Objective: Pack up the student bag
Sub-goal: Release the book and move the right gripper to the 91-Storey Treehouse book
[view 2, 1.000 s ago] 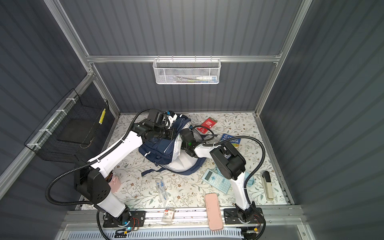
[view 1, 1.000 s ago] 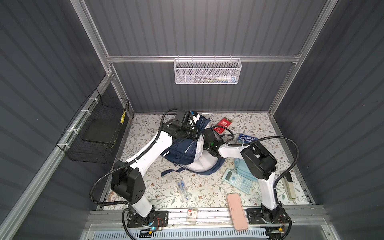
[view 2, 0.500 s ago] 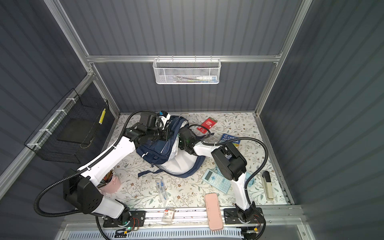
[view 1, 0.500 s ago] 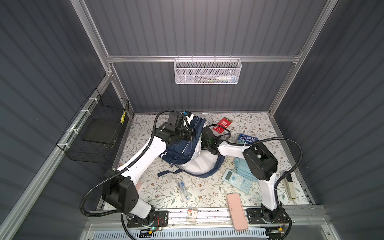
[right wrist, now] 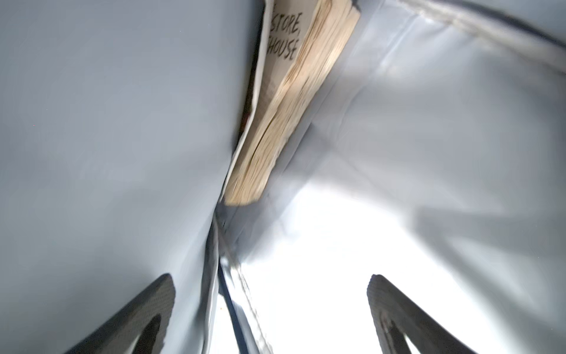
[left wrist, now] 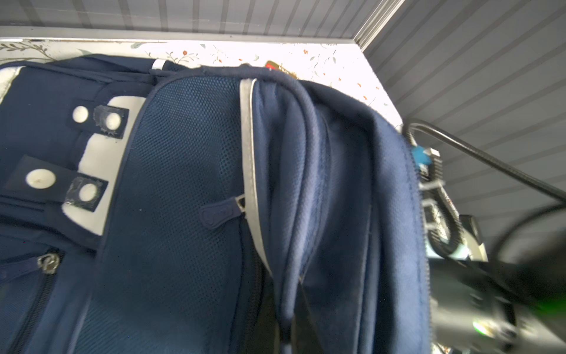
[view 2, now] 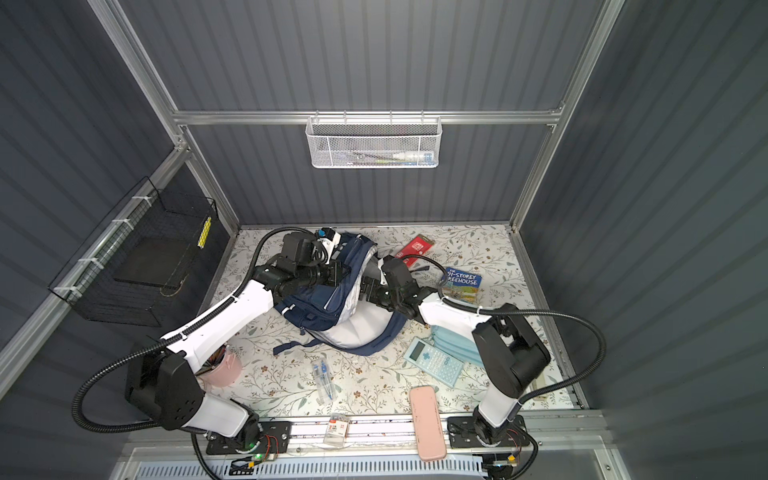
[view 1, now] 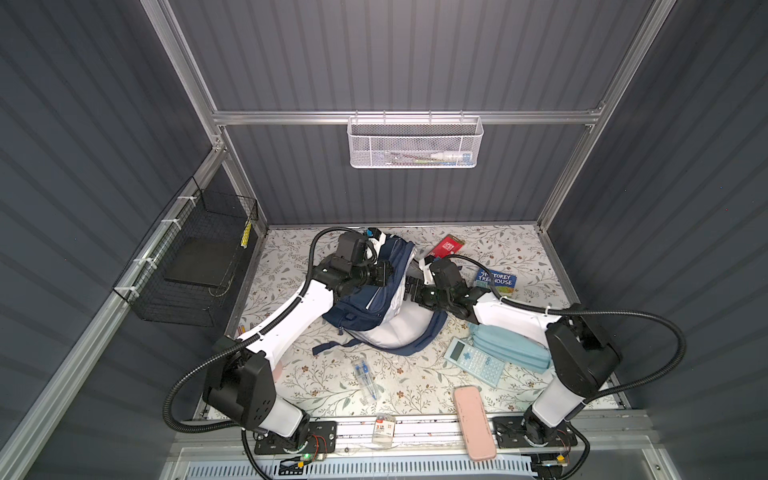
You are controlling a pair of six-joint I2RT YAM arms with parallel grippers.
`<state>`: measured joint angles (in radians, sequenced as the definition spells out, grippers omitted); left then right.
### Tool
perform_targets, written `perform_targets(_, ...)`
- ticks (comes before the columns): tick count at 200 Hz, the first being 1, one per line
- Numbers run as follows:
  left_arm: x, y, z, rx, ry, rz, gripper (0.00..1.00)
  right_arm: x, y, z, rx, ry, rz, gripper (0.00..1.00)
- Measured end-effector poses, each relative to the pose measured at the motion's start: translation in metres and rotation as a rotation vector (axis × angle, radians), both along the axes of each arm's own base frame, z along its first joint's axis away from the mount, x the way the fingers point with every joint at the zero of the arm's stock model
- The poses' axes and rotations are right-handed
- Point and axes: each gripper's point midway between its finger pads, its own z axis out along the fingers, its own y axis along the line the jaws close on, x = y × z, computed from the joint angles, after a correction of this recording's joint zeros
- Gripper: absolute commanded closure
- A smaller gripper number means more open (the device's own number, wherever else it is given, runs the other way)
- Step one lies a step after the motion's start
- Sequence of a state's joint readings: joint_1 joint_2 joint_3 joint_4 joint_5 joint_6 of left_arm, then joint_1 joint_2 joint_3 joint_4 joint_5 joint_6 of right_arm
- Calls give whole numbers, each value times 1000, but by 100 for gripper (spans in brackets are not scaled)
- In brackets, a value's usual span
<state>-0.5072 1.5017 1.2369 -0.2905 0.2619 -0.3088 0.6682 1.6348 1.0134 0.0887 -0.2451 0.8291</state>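
The student bag (view 1: 365, 305), navy with white stripes, lies mid-table in both top views (view 2: 320, 303), its mouth facing right. My left gripper (view 1: 386, 272) is shut on a navy fold at the bag's rim (left wrist: 294, 214) and holds it up. Spread wide open with nothing between its fingers, my right gripper (view 1: 409, 286) sits in the mouth of the bag. In the right wrist view its fingertips (right wrist: 165, 285) stand far apart over the pale grey lining (right wrist: 107, 122). A book (right wrist: 284, 101) rests deeper inside, against the lining.
A Treehouse book (view 1: 496, 278) and a red pack (view 1: 446, 247) lie right of the bag. A pale-blue pouch (view 1: 507, 349), calculator (view 1: 473, 365), pink case (view 1: 473, 422) and pens (view 1: 365, 376) lie near the front. A pink cup (view 2: 226, 365) stands front left.
My right gripper has gone from shut to wide open inside the bag. The left arm has shifted a little leftward, still gripping the bag's rim.
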Motion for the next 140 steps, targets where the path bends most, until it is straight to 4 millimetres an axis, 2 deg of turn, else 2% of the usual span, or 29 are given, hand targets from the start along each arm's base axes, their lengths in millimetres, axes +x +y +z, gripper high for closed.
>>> perform_targets(18, -1, -1, -5, -12, 10, 2, 100, -11, -19, 22, -39, -56, -12, 1)
perform_targets(44, -2, -2, -6, -22, 13, -4, 100, -19, -59, 74, -63, -190, -57, 1)
perform_targets(62, -1, -3, -6, -28, 10, -7, 100, -13, -105, 106, -64, -268, -145, 1)
perform_targets(78, -1, -3, -6, -31, 13, -7, 100, -3, -151, 117, -82, -284, -240, 1)
perform_targets(89, -2, -3, -6, -32, 14, -10, 100, 5, -183, 115, -97, -267, -314, 1)
perform_targets(100, -2, -3, -6, -32, 14, -10, 100, 12, -216, 104, -102, -220, -381, 1)
perform_targets(122, -2, -3, -6, -36, 19, -6, 100, 21, -281, 62, -103, -68, -514, 1)
perform_targets(140, -3, -3, -7, -39, 20, -4, 100, 23, -312, 29, -106, 53, -572, 1)
